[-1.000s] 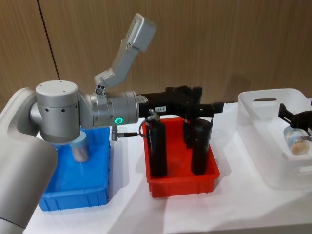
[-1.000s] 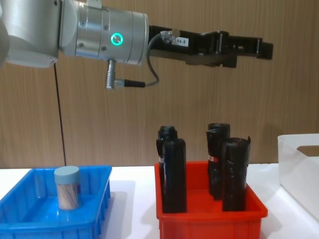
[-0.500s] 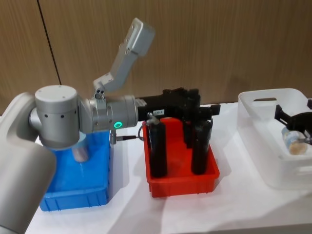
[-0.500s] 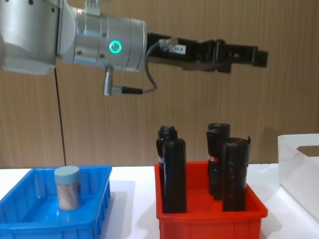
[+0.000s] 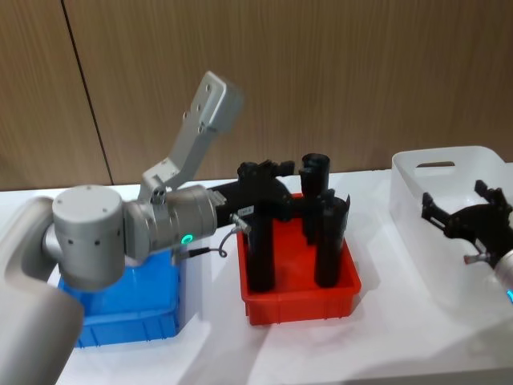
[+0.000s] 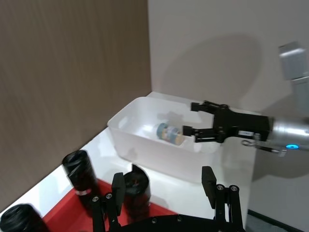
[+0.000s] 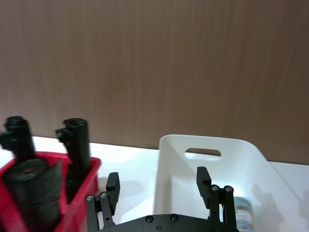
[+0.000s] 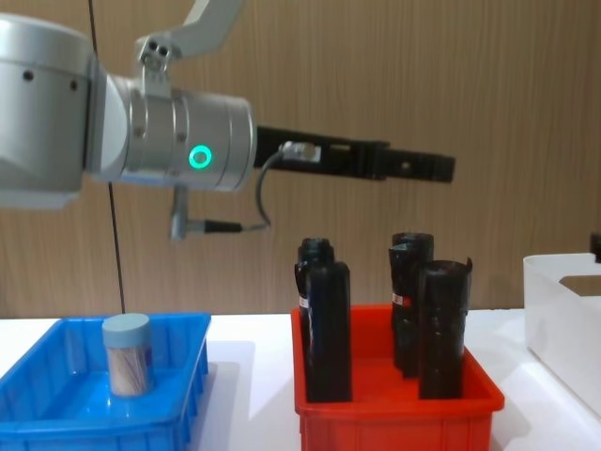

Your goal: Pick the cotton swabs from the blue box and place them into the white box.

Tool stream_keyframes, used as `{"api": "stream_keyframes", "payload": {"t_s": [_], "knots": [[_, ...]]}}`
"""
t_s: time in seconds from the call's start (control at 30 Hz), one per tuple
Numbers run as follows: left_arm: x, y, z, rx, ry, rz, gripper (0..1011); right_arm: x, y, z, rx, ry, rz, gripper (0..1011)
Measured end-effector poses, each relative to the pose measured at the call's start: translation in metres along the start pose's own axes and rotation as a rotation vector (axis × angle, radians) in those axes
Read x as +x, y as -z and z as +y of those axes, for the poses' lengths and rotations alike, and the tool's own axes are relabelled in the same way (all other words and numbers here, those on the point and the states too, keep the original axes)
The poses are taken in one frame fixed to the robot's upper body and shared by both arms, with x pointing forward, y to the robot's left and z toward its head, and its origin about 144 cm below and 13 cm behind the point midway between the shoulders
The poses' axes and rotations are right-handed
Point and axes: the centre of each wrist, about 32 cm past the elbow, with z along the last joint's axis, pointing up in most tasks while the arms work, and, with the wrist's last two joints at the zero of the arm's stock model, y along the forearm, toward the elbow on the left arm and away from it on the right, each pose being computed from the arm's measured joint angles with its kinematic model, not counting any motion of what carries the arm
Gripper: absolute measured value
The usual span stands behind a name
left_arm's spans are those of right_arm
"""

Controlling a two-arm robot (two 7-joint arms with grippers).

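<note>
One tub of cotton swabs [image 8: 127,353] stands upright in the blue box [image 8: 56,415], near its middle. Another tub [image 6: 168,132] lies on its side in the white box [image 6: 145,145]; the right wrist view shows this tub [image 7: 244,212] too. My right gripper [image 6: 189,118] hovers open just above that box [image 5: 442,159], apart from the tub. My left gripper [image 5: 268,172] hangs open and empty above the back of the red bin, its fingers [image 6: 208,178] spread. My left arm covers much of the blue box [image 5: 128,317] in the head view.
A red bin [image 5: 300,301] with several tall black rolls [image 5: 327,241] stands between the two boxes. A wood-panelled wall closes the back of the white table [image 5: 337,353].
My right gripper has drawn back from the swab tub, which lies in the white box. My left arm has swung left and lower.
</note>
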Motion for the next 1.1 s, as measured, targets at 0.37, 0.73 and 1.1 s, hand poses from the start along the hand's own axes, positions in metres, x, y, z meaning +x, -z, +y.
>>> {"api": "stream_keyframes", "payload": {"t_s": [0.37, 0.73, 1.1], "knots": [[-0.014, 0.024, 0.01, -0.015, -0.13, -0.051, 1004, -0.029, -0.002, -0.027, 0.024, -0.076, 0.015, 1002], [-0.032, 0.049, 0.021, -0.038, -0.265, -0.101, 1004, -0.056, -0.008, -0.055, 0.047, -0.149, 0.04, 1002], [-0.051, 0.072, 0.033, -0.07, -0.389, -0.146, 1004, -0.067, -0.011, -0.068, 0.057, -0.178, 0.054, 1002]]}}
